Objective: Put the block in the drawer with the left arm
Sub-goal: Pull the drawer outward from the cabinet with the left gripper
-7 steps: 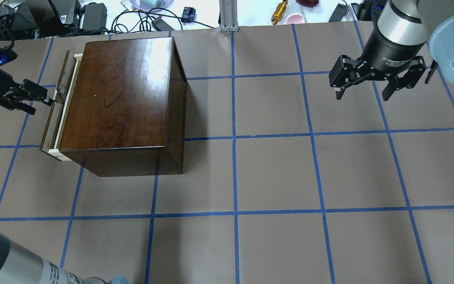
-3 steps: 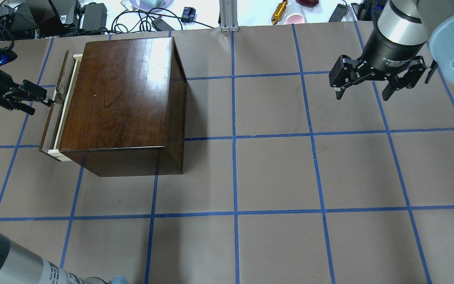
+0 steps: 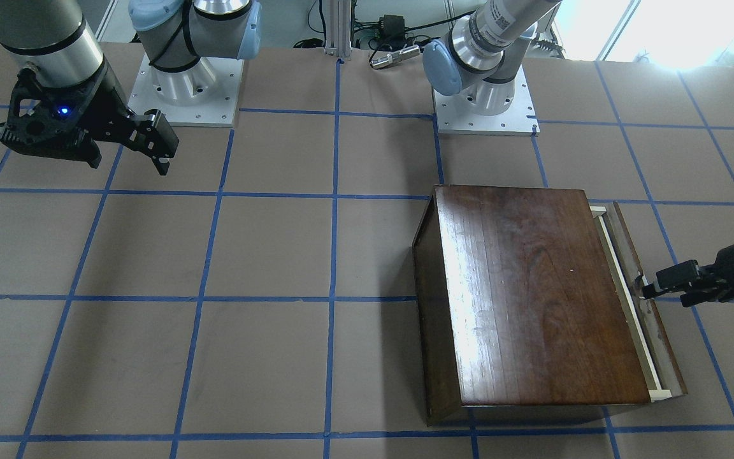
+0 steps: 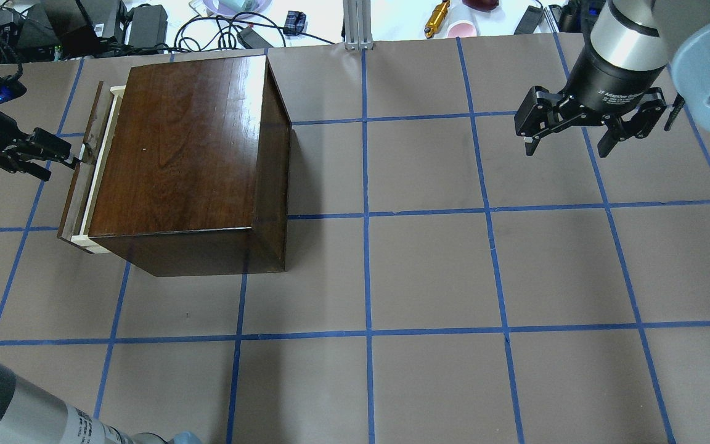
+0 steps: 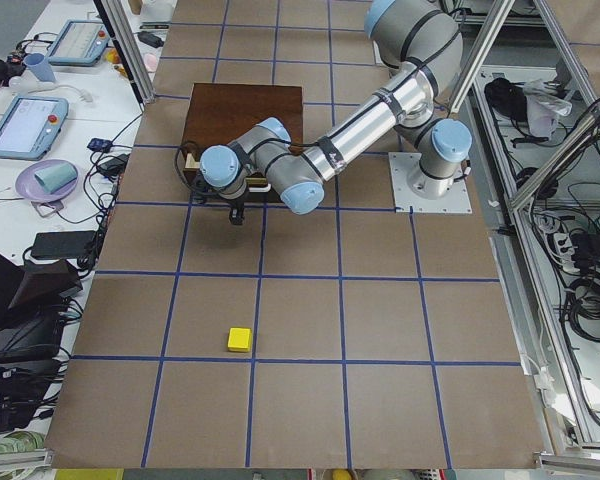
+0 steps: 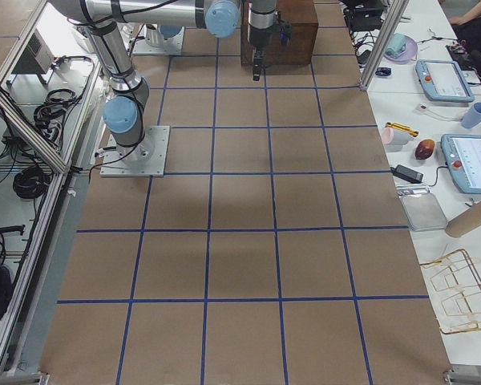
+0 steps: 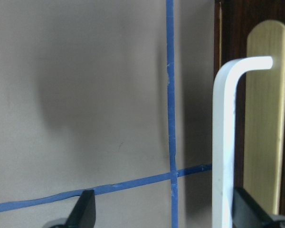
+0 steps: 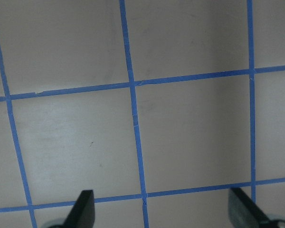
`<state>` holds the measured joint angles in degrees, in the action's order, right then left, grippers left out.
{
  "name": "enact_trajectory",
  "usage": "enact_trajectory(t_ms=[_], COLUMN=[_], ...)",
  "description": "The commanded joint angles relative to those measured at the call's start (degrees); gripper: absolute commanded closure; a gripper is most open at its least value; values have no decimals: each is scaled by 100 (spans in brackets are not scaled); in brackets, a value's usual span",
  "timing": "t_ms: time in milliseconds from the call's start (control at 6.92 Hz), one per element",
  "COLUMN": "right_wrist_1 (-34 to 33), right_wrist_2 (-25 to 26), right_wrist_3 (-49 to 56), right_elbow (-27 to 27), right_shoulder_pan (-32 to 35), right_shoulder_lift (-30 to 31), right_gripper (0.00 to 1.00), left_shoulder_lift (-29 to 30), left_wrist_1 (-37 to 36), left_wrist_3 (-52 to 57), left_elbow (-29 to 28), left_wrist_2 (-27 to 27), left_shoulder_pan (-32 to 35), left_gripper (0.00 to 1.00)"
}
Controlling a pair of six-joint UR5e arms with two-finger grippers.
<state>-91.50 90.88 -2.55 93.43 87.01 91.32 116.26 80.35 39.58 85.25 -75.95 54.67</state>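
Front view has the left gripper (image 3: 650, 292) tips right on the drawer (image 3: 659, 347), which is cracked open from the box (image 3: 532, 293), overhead shows the right gripper (image 4: 567, 147) spread and empty well off to its side, the left-end view puts the block (image 5: 240, 339) well in front of the left gripper on the table (image 5: 310, 400), and the wrist cam shows wide jaws loosely around the pull (image 7: 223, 142), not clamped.

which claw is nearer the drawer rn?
Left. The left claw is at the drawer front, the pull between its open jaws. The right claw hangs over the table, far off on the box's other side.

Left tool (image 3: 655, 291) at the ajar drawer's (image 3: 660, 347) pull (image 3: 640, 285).
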Motion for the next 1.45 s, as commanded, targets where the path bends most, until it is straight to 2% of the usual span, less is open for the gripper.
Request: enact_trajectory(t_ms=[0,1301], right_wrist_1=[0,0], right_wrist_2=[0,0], right_wrist_3=[0,0], right_elbow=[0,9], right_shoulder_pan=[0,0], right_shoulder_lift=[0,0], right_gripper=[0,0], left_shoulder_lift=[2,2], left_wrist_1=[-72,-90], left_wrist_3=[32,76], left_elbow=[0,-53], left_wrist_2=[-34,-244], left_shoulder_pan=[-35,-176], left_gripper=[0,0])
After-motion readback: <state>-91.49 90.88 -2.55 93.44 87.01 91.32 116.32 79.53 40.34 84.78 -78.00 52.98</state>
